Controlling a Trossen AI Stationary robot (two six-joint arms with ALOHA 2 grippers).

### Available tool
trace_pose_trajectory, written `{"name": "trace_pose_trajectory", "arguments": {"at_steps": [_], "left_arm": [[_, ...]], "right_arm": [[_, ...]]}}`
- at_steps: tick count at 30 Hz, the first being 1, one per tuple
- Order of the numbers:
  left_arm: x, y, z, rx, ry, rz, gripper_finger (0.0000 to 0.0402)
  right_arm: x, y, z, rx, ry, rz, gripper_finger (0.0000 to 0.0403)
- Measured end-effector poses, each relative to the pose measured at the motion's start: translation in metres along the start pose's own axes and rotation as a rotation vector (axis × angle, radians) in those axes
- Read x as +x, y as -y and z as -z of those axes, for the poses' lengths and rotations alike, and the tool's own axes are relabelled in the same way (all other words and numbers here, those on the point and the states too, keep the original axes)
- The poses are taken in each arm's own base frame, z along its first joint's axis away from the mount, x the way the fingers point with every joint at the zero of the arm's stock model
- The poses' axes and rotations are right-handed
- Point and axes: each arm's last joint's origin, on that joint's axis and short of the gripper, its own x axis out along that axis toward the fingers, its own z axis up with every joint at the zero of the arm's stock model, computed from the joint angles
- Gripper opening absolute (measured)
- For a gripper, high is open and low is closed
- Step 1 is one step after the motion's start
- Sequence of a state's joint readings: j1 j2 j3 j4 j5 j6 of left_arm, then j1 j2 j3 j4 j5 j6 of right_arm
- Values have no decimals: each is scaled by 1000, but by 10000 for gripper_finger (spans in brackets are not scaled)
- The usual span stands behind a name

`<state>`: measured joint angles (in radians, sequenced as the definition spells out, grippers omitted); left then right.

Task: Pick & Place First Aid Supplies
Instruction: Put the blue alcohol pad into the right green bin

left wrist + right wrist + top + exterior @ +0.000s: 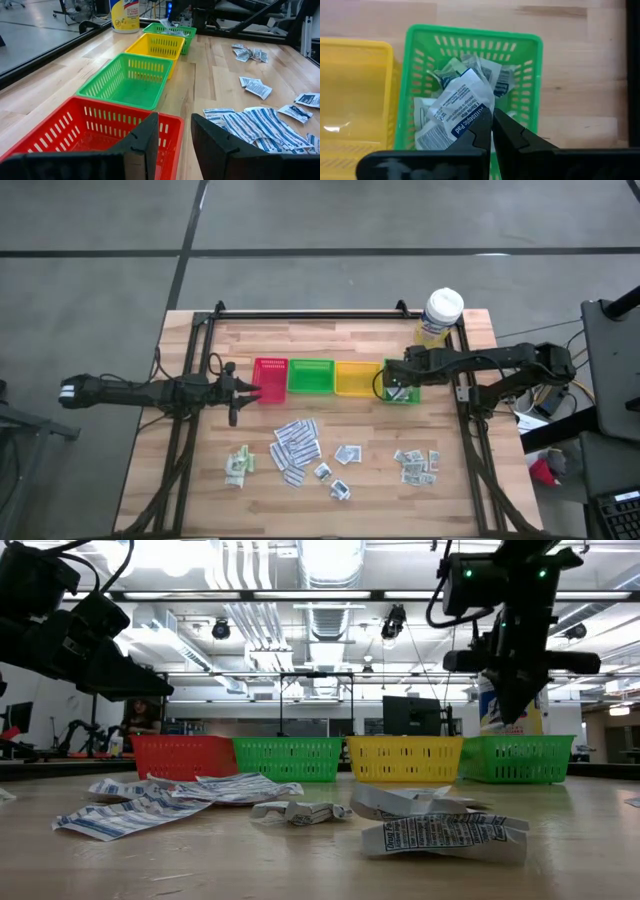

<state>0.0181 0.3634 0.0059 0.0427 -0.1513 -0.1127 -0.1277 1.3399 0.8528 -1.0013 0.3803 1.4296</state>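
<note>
Four trays stand in a row: red (270,378), green (311,376), yellow (357,378) and a second green one (402,393) holding several packets (452,70). My right gripper (492,125) hangs over this last tray, shut on a white packet with blue print (462,102). More first aid supplies lie flat on the table nearer the front: long striped strips (296,448), pale green sachets (238,465) and small squares (417,465). My left gripper (175,140) stands open by the red tray's near corner (170,125), holding nothing. My right gripper pinches the blue-printed packet by one edge (479,116) between its two fingers. The fingers come steeply from above, pointing down into the right green tray. The packet sticks out beyond the fingertips over the packets in the tray; whether it touches them I cannot tell.
A white-lidded tub with a yellow label (441,315) stands at the table's far right, behind the right green tray. A dark frame rail (310,313) runs along the far edge. Bare wood lies between the trays and the loose packets.
</note>
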Motion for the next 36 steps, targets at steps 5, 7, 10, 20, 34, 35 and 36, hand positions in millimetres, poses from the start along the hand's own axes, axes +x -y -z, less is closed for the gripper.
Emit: {"name": "trace_pose_trajectory", "arguments": {"at_steps": [5, 7, 10, 20, 34, 35, 36], "left_arm": [[0, 0, 0, 0, 0, 0, 113], [0, 0, 0, 0, 0, 0, 113], [0, 0, 0, 0, 0, 0, 113], [0, 0, 0, 0, 0, 0, 113], [0, 0, 0, 0, 0, 0, 113], [0, 0, 0, 0, 0, 0, 113], [0, 0, 0, 0, 1, 0, 113]], "right_arm": [[7, -3, -1, -15, -13, 9, 9], [9, -3, -2, -29, -18, 22, 9], [13, -4, -2, -52, -21, 40, 9], [21, -8, -1, -123, -34, 62, 9], [20, -8, -2, -168, -26, 55, 93], [20, -8, -2, -169, -26, 54, 100], [19, -8, -2, -173, -26, 52, 106]]}}
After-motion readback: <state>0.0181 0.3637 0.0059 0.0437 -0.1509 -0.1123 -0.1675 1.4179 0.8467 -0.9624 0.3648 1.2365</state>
